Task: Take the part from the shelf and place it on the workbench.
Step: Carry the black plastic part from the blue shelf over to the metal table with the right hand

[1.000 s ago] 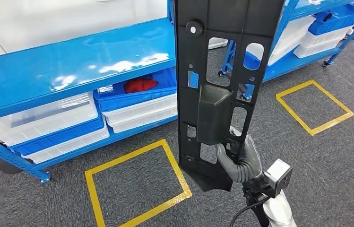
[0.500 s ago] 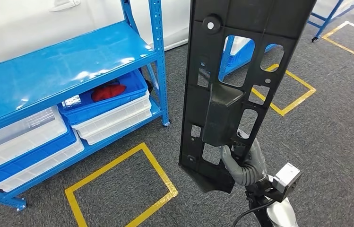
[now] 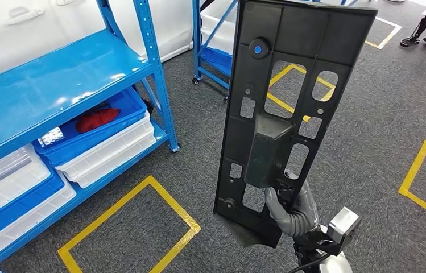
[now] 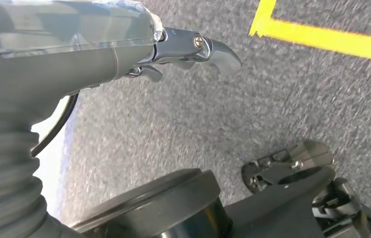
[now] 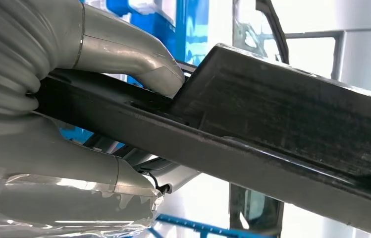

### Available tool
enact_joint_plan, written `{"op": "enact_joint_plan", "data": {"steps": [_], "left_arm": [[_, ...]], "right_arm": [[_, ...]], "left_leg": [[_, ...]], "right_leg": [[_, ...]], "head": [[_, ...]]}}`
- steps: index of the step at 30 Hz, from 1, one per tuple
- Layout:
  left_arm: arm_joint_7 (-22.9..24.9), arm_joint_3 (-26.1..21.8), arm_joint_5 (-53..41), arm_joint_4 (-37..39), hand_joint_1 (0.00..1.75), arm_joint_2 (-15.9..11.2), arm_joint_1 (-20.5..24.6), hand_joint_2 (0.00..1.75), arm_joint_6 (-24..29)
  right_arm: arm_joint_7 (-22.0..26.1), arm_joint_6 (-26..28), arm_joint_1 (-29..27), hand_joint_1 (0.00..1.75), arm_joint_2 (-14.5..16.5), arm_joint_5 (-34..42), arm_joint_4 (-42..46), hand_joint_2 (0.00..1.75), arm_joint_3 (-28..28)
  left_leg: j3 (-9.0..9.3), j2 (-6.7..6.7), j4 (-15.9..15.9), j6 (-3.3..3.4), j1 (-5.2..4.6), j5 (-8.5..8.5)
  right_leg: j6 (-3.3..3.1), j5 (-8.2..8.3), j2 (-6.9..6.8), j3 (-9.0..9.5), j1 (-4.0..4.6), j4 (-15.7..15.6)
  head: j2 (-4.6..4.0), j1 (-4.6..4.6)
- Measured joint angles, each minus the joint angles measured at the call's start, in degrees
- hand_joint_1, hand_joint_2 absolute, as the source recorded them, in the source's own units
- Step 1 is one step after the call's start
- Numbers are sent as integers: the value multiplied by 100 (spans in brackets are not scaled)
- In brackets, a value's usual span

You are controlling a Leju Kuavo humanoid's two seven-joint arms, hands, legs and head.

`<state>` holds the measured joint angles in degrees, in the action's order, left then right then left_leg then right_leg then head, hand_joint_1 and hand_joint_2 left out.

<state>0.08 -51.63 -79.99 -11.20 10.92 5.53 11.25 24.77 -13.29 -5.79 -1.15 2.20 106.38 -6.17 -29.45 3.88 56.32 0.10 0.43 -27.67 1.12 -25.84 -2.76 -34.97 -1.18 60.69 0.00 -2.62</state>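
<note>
Part: the long black panel [image 3: 281, 114] stands nearly upright in the centre of the head view, long axis running from lower centre to the top edge, tilted slightly right.
Right hand: the right hand [image 3: 293, 203] grips the panel's lower end, the thumb [image 5: 138, 67] pressing one face.
Left hand: the left hand [image 4: 193, 49] hangs over the floor, holding nothing, fingers open.
Shelf: the blue shelf [image 3: 57, 85] lies at left.
Hidden: the worktop; the panel's bottom corner behind the right hand.
</note>
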Motion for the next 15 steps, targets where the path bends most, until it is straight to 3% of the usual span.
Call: {"op": "enact_joint_plan", "data": {"steps": [2, 4, 6, 8, 10, 11, 12, 13, 15], "left_arm": [[-4, -83, 101, -5, 0, -29, -12, 175, 43], [-73, -138, 125, -8, 0, -44, -13, 175, 78], [-160, -152, 98, -9, 0, -53, -16, 175, 100], [-211, -163, 80, -10, 0, -60, -4, 175, 111], [-231, -174, 79, -10, 0, -62, 35, 175, 113], [-233, -176, 79, -10, 0, -63, 47, 175, 113], [-230, -176, 75, -10, 0, -63, 49, 175, 113], [-225, -177, 72, -10, 0, -65, 39, 175, 114], [-231, -180, 65, -10, 0, -79, 1, 175, 115]], "right_arm": [[50, -60, 44, 175, 50, 15, -97, 175, 5], [109, -97, 83, 175, 75, 10, -186, 175, 15], [156, -110, 146, 175, 96, -2, -250, 175, 23], [186, -111, 219, 175, 123, -8, -301, 175, 26], [192, -113, 254, 175, 146, -9, -351, 175, 27], [192, -113, 258, 175, 151, -10, -374, 175, 27], [191, -114, 261, 175, 155, -11, -396, 175, 27], [191, -114, 264, 175, 156, -11, -411, 175, 27], [192, -114, 282, 175, 165, -14, -432, 175, 28]], "left_leg": [[17, 83, 12, -71, -23, -28], [41, 139, 16, -137, -17, -52], [-31, -7, 230, -185, 4, -236], [-313, -240, 908, -203, 16, -633], [-608, -323, 1618, -199, 12, -908], [-642, -333, 1717, -185, 11, -884], [-568, -347, 1573, -161, 10, -740], [-413, -396, 1234, -127, 9, -519], [-92, -642, 481, -56, 9, -175]], "right_leg": [[-77, 0, -41, 93, 43, -206], [-150, 22, 68, 74, 42, -223], [-231, 51, 167, 73, 24, -252], [-291, 71, 264, 61, 31, -263], [-315, 80, 377, 51, 64, -257], [-320, 81, 445, 50, 80, -251], [-321, 82, 521, 52, 94, -241], [-321, 82, 601, 54, 104, -229], [-301, 94, 745, 34, 110, -204]], "head": [[0, -1], [0, -1], [0, -2], [0, -2], [0, -2], [0, -2], [0, -2], [0, -2], [0, -2]]}}
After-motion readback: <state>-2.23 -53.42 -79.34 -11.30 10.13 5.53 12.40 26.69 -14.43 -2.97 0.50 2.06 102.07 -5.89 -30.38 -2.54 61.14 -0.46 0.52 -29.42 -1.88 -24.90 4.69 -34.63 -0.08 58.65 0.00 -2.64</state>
